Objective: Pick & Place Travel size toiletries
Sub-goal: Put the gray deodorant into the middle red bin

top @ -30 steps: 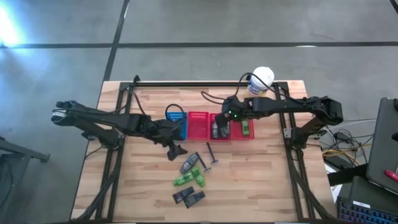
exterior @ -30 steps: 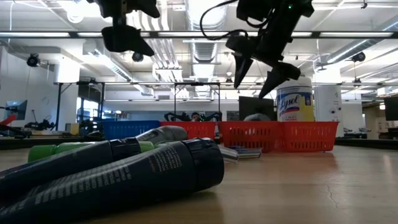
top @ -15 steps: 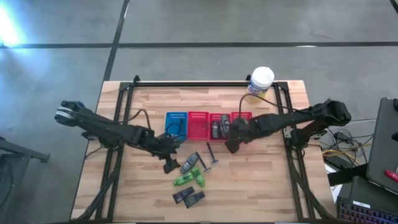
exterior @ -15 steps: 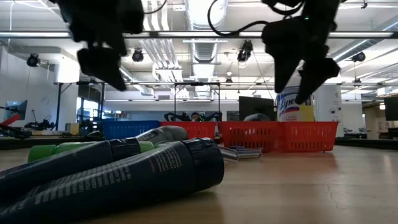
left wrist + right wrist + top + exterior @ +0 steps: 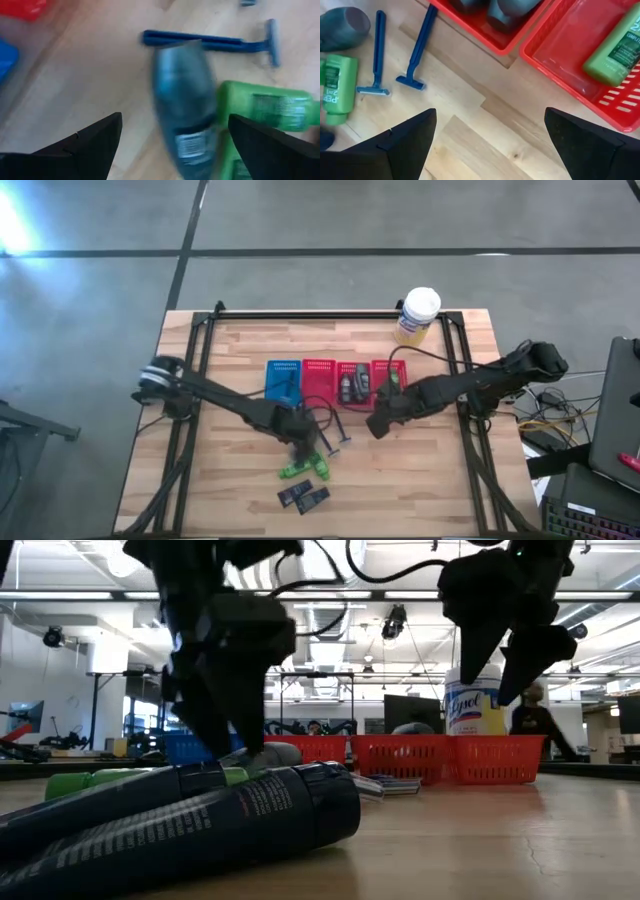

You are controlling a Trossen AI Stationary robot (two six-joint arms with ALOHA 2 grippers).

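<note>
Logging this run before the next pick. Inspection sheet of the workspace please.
Surface: wooden table, bare around the pile.
Job's things: grey oval bottle, green bottles and two blue razors loose at table centre; dark tubes nearer the front edge; grey pieces in one red basket, a green bottle in the red basket beside it.
Clutter: white-lidded canister at the back edge.
Grippers: left gripper open, over the grey oval bottle; right gripper open, empty, over bare wood by the red baskets.
Cables: a dark cable along the right arm.
Surroundings: a person behind the table.
</note>
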